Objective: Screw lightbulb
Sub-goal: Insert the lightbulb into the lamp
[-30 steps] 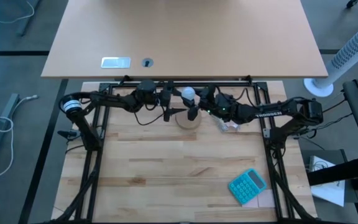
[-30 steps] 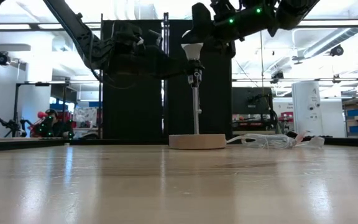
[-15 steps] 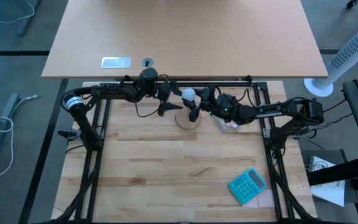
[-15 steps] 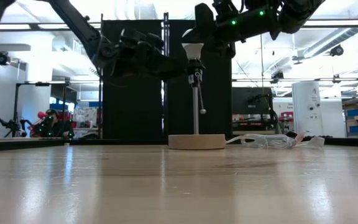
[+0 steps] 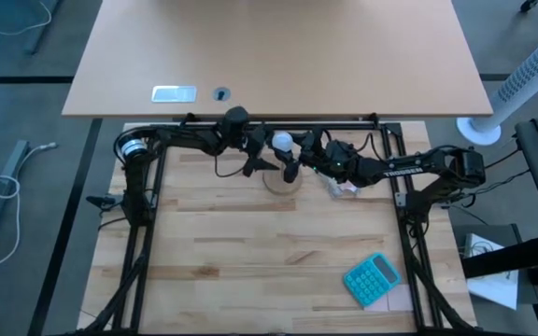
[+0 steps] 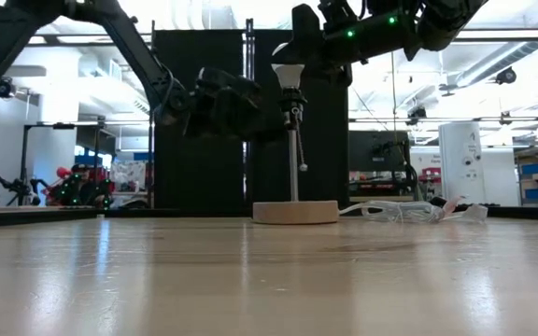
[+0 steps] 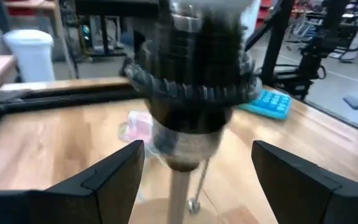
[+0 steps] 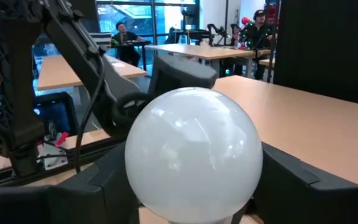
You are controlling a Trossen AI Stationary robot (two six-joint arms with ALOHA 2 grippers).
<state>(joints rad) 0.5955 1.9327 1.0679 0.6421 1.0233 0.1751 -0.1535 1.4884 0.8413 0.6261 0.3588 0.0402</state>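
Note:
A small white lightbulb [image 5: 281, 142] stands upright with its neck at the top of a black socket [image 6: 292, 114]. The socket sits on a thin stem above a round tan wooden disc [image 6: 295, 213], which rests flat on the table. My right gripper [image 5: 292, 149] comes from the table's right and is shut on the bulb [image 8: 194, 155]. My left gripper [image 5: 253, 161] comes from the left and is open. Its fingers [image 7: 104, 180] stand on either side of the socket's lower end [image 7: 191, 143] without plainly touching it. My right gripper pinches the bulb's round globe [image 8: 132, 180] between its two fingers, one on each side. The fingers come slanting from the table's right and a little from above. The bulb stands upright, neck down on the socket, well above the table.
A crumpled clear wrapper with cord [image 6: 409, 211] lies just right of the disc. A teal calculator [image 5: 372, 278] lies near the front right. A small pull chain [image 6: 303, 166] hangs beside the stem. The arms' black frame [image 5: 269, 121] runs along the far edge. People sit in the room beyond.
My left arm has swung its wrist toward the table's right and far edge, bringing the gripper body closer to the socket. My right gripper, the bulb and the lamp have stayed in place.

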